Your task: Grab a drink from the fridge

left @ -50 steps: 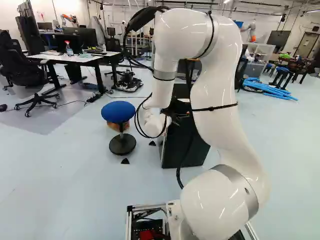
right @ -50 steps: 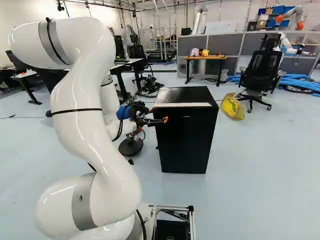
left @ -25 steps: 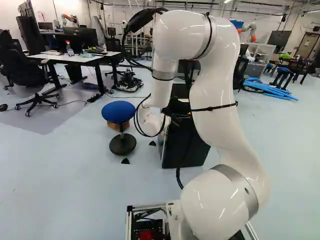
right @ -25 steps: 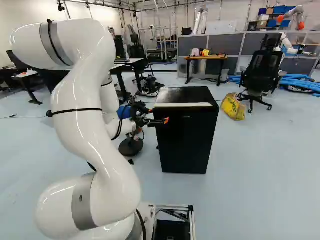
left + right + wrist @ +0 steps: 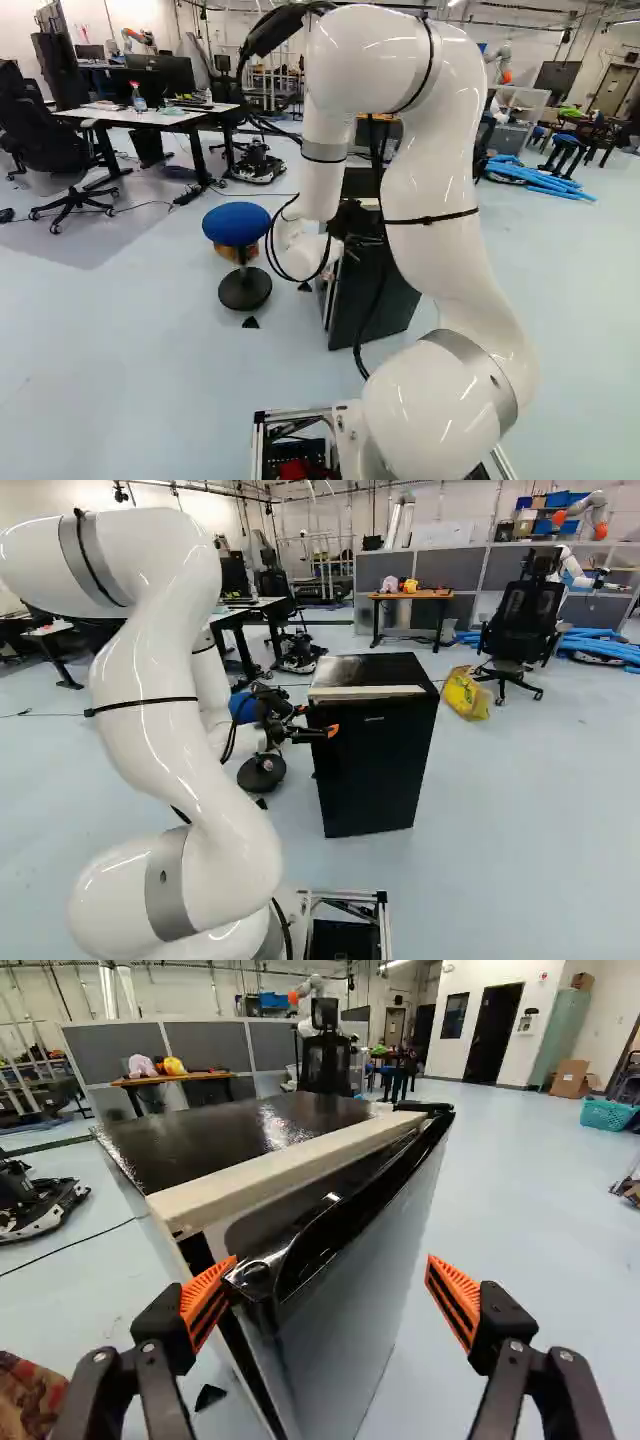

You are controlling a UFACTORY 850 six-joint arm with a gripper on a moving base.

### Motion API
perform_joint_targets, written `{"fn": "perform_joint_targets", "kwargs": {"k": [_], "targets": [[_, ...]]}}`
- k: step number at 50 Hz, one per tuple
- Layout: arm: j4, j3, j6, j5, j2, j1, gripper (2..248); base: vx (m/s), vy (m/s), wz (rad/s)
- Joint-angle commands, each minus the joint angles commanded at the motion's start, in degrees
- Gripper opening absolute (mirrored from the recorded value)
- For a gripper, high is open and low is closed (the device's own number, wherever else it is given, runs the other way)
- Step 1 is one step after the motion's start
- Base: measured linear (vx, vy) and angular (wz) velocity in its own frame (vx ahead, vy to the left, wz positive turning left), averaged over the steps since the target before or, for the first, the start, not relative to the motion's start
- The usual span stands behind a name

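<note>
Wrist view: glossy-topped black mini fridge [image 5: 200,1145] with cream front strip [image 5: 290,1165] and door [image 5: 325,1250] slightly ajar, at twelve o'clock from spread gripper [image 5: 318,720].

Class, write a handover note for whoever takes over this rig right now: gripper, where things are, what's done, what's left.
Gripper: open, holding nothing; one finger is at the free edge of the door, the other out past its front.
Fridge: on the floor ahead of the base, door slightly ajar.
Drink: none in sight.
Done: door cracked open.
Left: open the door wide, find a drink, grip it, bring it out.
</note>
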Motion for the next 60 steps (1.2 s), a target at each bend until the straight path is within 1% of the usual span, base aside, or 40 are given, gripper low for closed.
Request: {"fn": "perform_joint_targets", "kwargs": {"k": [13,19,36,60], "targets": [[3.2,4.5,0.0,0.4,2.4,3.2,247,0.0,0.0,0.0],[4.8,5.6,0.0,1.2,3.0,4.2,247,0.0,0.0,0.0],[9.0,5.7,0.0,3.5,3.1,4.3,247,0.0,0.0,0.0],[9.2,5.7,0.0,3.5,3.1,4.3,247,0.0,0.0,0.0]]}}
